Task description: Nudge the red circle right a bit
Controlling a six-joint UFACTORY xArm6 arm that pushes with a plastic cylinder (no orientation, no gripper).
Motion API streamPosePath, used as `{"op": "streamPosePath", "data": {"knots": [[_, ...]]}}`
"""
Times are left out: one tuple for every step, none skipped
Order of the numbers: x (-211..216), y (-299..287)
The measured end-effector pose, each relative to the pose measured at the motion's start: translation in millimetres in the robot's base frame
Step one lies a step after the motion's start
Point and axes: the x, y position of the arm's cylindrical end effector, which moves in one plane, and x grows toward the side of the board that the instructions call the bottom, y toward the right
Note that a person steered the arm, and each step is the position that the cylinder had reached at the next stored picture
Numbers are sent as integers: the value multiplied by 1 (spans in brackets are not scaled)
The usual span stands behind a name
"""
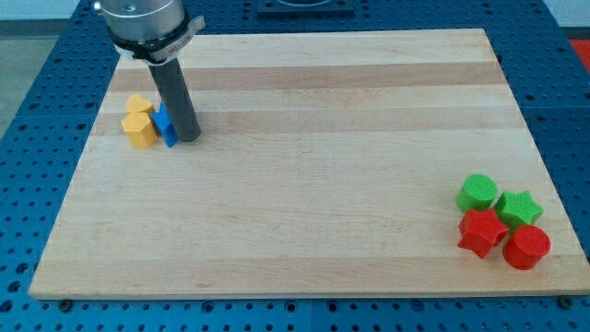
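Gripperless, my tip (188, 138) rests against the small blue block (165, 125) at the view's upper left, well apart from the red round block (526, 247) bottom right, whose nudge risks dragging the touching red star block (482, 231).

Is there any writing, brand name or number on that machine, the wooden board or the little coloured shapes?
None: no word, label, number or sign can be read anywhere in this view.
The wooden board, the rod ending in my tip and the blocks, such as the red circle, show plain surfaces.
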Motion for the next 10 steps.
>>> {"op": "streamPosePath", "data": {"knots": [[0,3],[19,50],[47,93],[86,114],[131,130],[177,159],[210,197],[209,226],[210,278],[209,309]]}}
